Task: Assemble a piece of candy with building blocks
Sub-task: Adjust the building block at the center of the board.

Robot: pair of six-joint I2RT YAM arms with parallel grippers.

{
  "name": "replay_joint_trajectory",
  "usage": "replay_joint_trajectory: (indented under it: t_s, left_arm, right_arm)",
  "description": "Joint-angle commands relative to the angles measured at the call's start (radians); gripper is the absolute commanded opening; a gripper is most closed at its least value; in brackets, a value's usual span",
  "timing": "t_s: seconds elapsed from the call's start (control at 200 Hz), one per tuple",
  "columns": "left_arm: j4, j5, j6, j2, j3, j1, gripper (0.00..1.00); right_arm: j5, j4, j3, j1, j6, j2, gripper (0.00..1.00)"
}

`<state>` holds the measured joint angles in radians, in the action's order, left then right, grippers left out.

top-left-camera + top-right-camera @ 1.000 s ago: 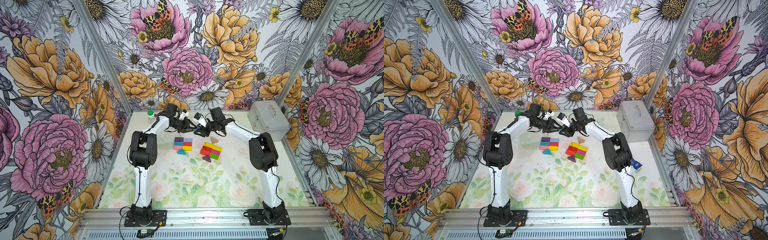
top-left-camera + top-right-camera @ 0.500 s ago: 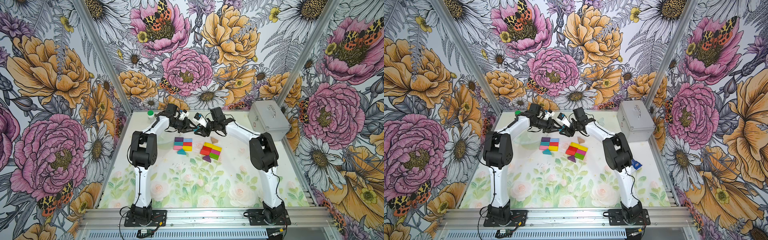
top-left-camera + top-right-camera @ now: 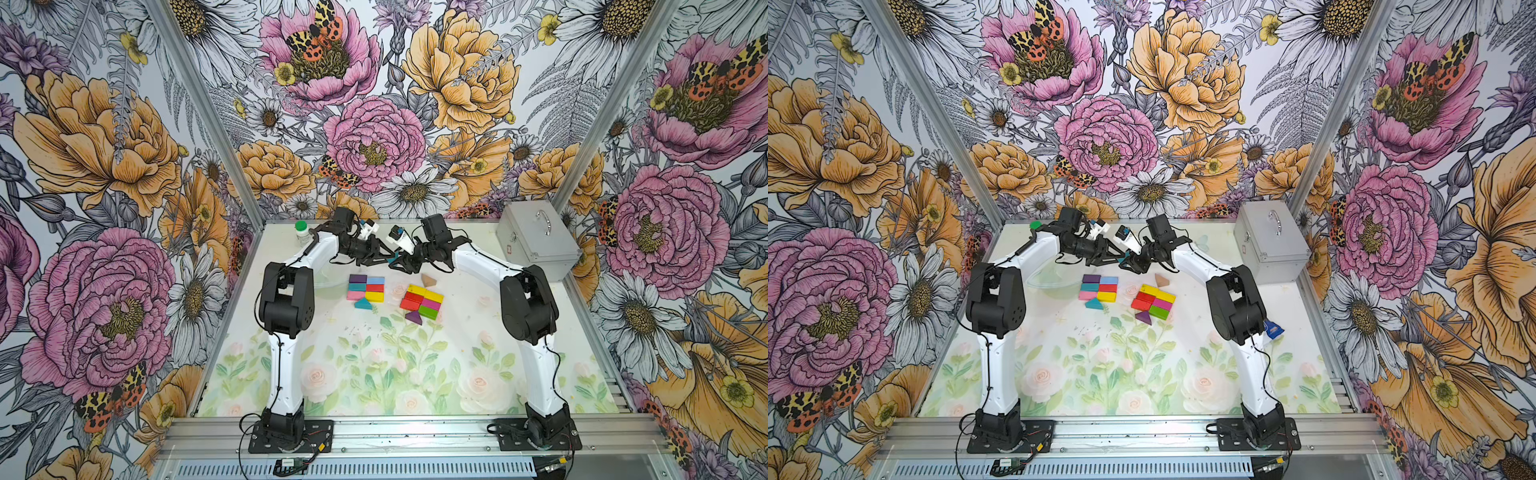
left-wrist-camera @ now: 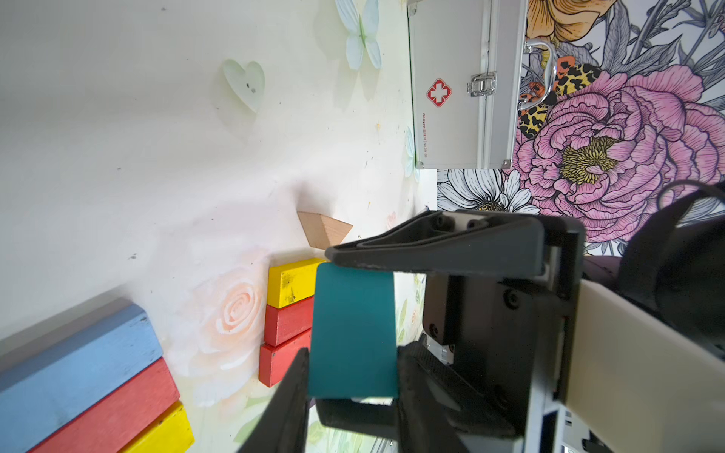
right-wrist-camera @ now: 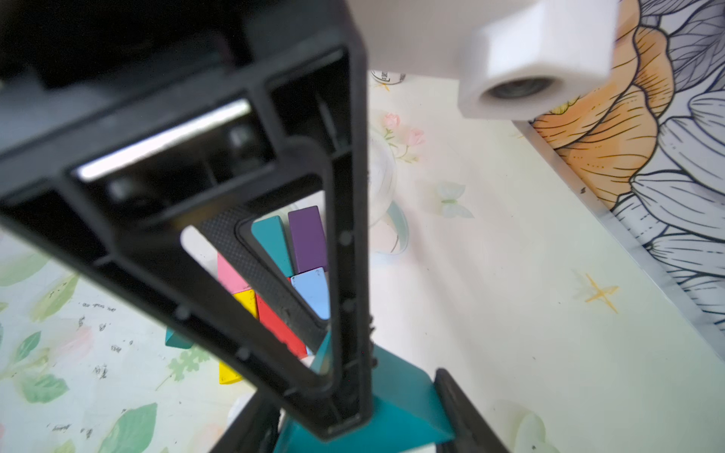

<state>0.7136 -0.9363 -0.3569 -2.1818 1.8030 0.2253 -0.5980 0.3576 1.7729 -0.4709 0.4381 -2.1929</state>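
Both grippers meet in the air at the back of the table, over the building blocks. A teal triangle (image 3: pixel 392 261) (image 4: pixel 353 329) (image 5: pixel 404 388) hangs between them. My left gripper (image 3: pixel 384 259) (image 4: pixel 353 364) is shut on two of its sides. My right gripper (image 3: pixel 402 264) (image 5: pixel 353 423) is closed on it crosswise. Below lie two flat groups of bricks. One (image 3: pixel 365 286) is purple, light blue, teal, red, pink and yellow, with a teal triangle (image 3: pixel 363 304) at its front. The other (image 3: pixel 422 300) is yellow, red, magenta and green, with a purple triangle (image 3: pixel 414 318). A tan triangle (image 3: pixel 429 280) lies apart behind it.
A silver first-aid case (image 3: pixel 536 241) stands at the back right. A small bottle with a green cap (image 3: pixel 302 232) is in the back left corner. A clear dish (image 3: pixel 1054 279) lies left of the bricks. A blue packet (image 3: pixel 1273 328) shows behind the right arm.
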Motion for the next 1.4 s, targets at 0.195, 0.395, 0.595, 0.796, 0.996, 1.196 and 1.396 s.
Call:
replay_joint_trajectory:
  t_s: [0.195,0.395,0.595,0.796,0.996,1.196,1.396]
  left_arm:
    - [-0.004,-0.021,0.001,0.020,0.000,-0.001,0.42]
    - [-0.003,-0.008,0.010,0.050,-0.018,-0.025,0.64]
    - [-0.005,0.091,0.018,0.115,-0.083,-0.066,0.64]
    - [-0.005,0.246,0.030,0.244,-0.181,-0.102,0.64]
    - [-0.005,0.364,0.044,0.405,-0.294,-0.127,0.65]
    - [-0.005,0.461,0.072,0.503,-0.377,-0.126,0.65]
    - [-0.005,0.524,0.098,0.556,-0.429,-0.094,0.65]
  right_arm:
    - [-0.027,-0.020,0.033,0.010,-0.056,0.028,0.08]
    - [0.059,0.018,0.104,0.032,-0.124,-0.032,0.05]
    - [0.174,0.142,0.234,0.043,-0.151,-0.126,0.05]
    - [0.242,0.234,0.371,0.048,-0.200,-0.222,0.05]
    - [0.278,0.308,0.474,0.043,-0.232,-0.297,0.05]
    - [0.309,0.355,0.492,0.027,-0.278,-0.323,0.06]
    - [0.358,0.382,0.483,-0.003,-0.304,-0.334,0.06]
